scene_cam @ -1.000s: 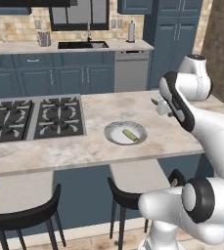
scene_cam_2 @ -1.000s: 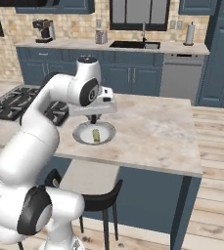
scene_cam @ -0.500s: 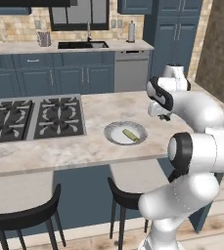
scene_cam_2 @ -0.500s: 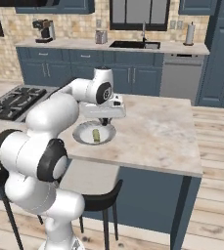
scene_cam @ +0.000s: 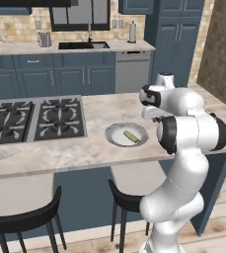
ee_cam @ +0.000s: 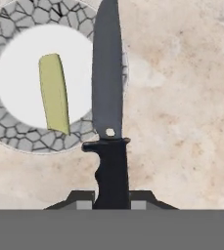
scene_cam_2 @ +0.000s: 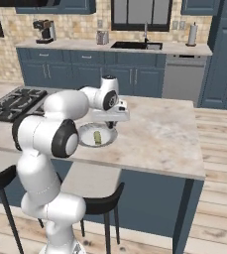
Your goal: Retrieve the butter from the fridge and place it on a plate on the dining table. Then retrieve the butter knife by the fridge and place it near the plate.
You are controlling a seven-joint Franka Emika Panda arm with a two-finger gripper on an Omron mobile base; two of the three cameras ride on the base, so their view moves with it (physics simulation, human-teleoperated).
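Note:
The butter (ee_cam: 55, 93), a pale yellow-olive bar, lies on the round plate (ee_cam: 15, 132) with a cracked-stone rim. My gripper (ee_cam: 111, 197) is shut on the black handle of the butter knife (ee_cam: 108, 83). Its grey blade points away from me, over the plate's right rim beside the butter. From the base views, the plate (scene_cam: 115, 140) with the butter (scene_cam: 131, 136) sits on the dining table (scene_cam: 60, 153), right of the cooktop. My hand hangs low just right of the plate (scene_cam_2: 85, 140). The fridge is out of view.
A black gas cooktop (scene_cam: 35, 118) is set into the table's left part. Two dark stools (scene_cam: 20, 217) (scene_cam: 127, 200) stand under the near edge. Bare marbled top (scene_cam_2: 159, 134) stretches right of the plate. The wall counter with a sink (scene_cam: 82, 45) runs along the back.
The arm's links have swung round and now stand more upright. The hand stays over the table by the plate's right side. Plate and butter have not moved.

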